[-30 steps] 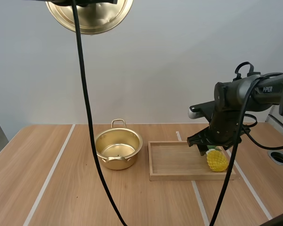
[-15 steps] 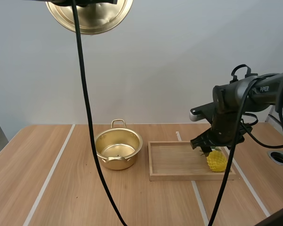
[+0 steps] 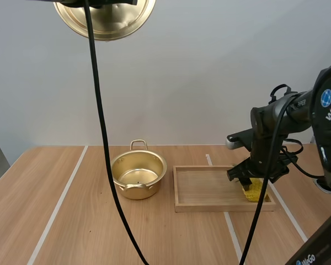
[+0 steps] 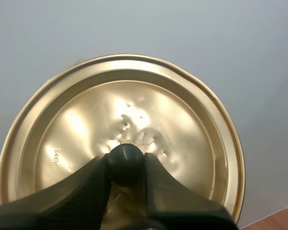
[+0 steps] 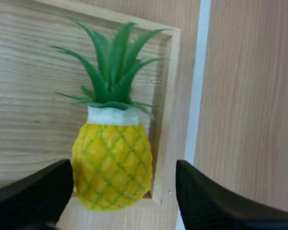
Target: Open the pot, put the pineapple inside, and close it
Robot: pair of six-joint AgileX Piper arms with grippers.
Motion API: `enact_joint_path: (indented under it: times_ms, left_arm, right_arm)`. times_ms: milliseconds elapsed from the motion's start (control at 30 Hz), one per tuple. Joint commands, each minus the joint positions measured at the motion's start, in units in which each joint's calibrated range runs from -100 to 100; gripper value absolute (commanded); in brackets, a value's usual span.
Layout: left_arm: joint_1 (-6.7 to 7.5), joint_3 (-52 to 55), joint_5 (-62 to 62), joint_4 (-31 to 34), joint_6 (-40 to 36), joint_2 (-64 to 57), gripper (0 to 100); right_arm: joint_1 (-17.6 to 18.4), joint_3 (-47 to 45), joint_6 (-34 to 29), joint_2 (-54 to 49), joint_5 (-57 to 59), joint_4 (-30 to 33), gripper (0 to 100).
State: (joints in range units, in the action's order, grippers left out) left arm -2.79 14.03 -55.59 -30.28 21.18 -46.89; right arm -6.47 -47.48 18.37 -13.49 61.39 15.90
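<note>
- Wooden table [image 3: 55, 221] with pale stripes carries the golden pot [image 3: 138, 175] and, just beside it on its right, the wooden tray [image 3: 204, 207].
- The first step looks done. The pot stands open and empty, and my left gripper [image 4: 126, 166] pinches the black knob [image 4: 125, 159] of the golden lid [image 4: 120, 110] between its two fingers. It holds the lid high above the table, well apart from the pot.
- The second step is only at its beginning, as I judge it. The pineapple [image 5: 113, 167] lies inside the tray, at the end far from the pot, with its body against the rim at the corner.
- My right gripper [image 5: 125, 191] hangs low over it with the fingers spread wide, one on each side of the yellow body. One finger is very near the skin and the other has a clear gap, so nothing is pinched yet.
- What is left: to close on the fruit, carry it over to the pot, put it inside, and then set the lid back.
- The pineapple looks like a small toy. It has a yellow body with a green diamond grid, a white collar, and a crown of stiff green leaves. It lies on its side, with the leaves pointing along the tray floor.
</note>
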Motion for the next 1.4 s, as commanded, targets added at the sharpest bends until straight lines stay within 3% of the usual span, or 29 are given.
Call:
enact_joint_path:
  times_ms: [0,1367]
  left_arm:
    - [0.12,-0.5,1.3,-0.6,-0.5,-0.1,0]
    - [0.12,-0.5,1.3,-0.6,-0.5,-0.1,0]
  right_arm:
    - [-1.0,-0.1,-0.1,0.4,-1.5,0.6,100]
    - [-1.0,-0.1,4.4,5.9,-18.6,0.5,100]
